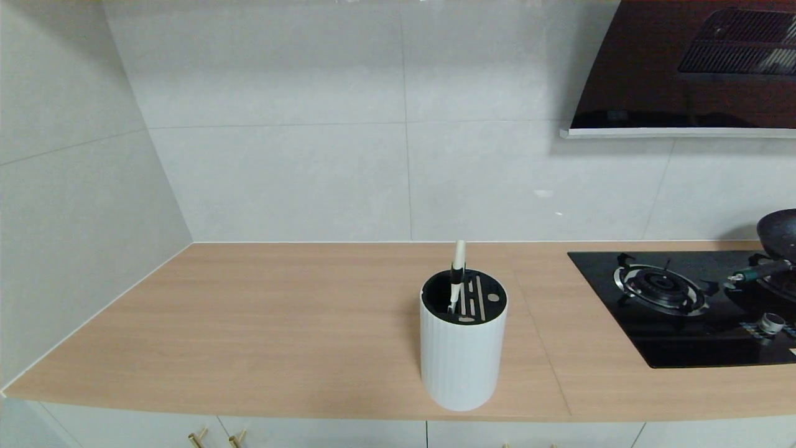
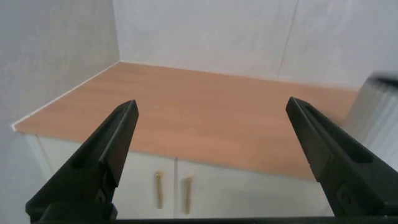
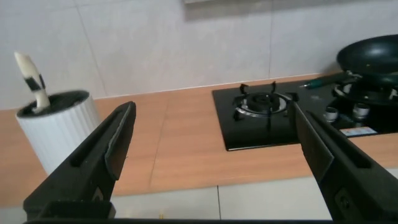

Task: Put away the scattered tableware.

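Because the white holder (image 1: 463,348) sits at the counter (image 1: 280,323) edge, the wide-open, empty left gripper (image 2: 211,104) or right gripper (image 3: 211,109) could topple it.

The left gripper (image 2: 211,104) has its dark fingers (image 2: 102,158) spread wide apart. The right gripper (image 3: 214,108) likewise has both fingers splayed wide, tips level.

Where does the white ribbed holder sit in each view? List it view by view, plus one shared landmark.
Head view: holder at centre, by the front of the countertop.
Left wrist view: holder at the frame's edge, partly cut off.
Right wrist view: holder on the side away from the hob, utensil inside.
Shared landmark: the wooden countertop beneath it.
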Motion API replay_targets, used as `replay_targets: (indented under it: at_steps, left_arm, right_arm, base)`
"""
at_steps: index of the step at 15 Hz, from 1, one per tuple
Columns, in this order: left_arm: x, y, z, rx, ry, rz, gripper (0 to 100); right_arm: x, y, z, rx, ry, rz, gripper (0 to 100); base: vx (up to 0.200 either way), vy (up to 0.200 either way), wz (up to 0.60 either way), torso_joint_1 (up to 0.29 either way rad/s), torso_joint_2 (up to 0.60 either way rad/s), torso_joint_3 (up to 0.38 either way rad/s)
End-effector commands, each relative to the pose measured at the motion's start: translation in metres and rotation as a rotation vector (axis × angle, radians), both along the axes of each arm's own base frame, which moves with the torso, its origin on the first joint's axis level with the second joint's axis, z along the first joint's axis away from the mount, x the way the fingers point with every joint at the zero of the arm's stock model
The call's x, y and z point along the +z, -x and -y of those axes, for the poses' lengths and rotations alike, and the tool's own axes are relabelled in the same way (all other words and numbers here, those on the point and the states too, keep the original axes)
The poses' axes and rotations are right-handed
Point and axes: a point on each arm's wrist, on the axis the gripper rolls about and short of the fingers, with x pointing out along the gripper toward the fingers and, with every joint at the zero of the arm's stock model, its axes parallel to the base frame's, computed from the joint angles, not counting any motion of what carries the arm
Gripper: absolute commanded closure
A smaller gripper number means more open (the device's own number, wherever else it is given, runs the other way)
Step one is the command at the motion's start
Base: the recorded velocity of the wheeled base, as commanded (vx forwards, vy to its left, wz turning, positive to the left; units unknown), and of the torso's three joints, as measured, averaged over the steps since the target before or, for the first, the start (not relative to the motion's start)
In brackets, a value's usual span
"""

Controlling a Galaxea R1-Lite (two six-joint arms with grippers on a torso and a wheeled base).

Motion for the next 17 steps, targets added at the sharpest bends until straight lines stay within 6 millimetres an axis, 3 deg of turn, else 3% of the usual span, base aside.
replay_targets:
  at_steps: [1,5,8,11,17]
  left_arm:
    - [-0.0078,-0.0022,0.0001,-0.003,-0.025,-0.035,0]
    - [-0.0125,-0.0025,0.0036,-0.162,-0.080,-0.082,0]
    - [-0.0118,-0.0027,0.0035,-0.169,-0.048,-0.077,0]
    - [-0.0118,-0.0026,0.0035,-0.166,-0.037,-0.075,0]
    - [-0.0118,-0.0026,0.0035,-0.166,-0.037,-0.075,0]
  right_arm:
    - [-0.0156,-0.0041,-0.0005,0.019,0.028,-0.066,0]
    - [-0.0185,-0.0043,-0.0022,0.097,0.051,-0.094,0]
    - [-0.0189,-0.0042,-0.0040,0.173,0.123,-0.094,0]
    - [-0.0223,-0.0050,-0.0017,0.064,0.113,-0.143,0]
    - [-0.0231,-0.0044,-0.0016,0.070,0.059,-0.140,0]
  base:
    - [0.000,0.000,0.00,0.000,0.00,0.000]
    - [0.000,0.000,0.00,0.000,0.00,0.000]
    - [0.000,0.000,0.00,0.000,0.00,0.000]
    - [0.000,0.000,0.00,0.000,0.00,0.000]
    - [0.000,0.000,0.00,0.000,0.00,0.000]
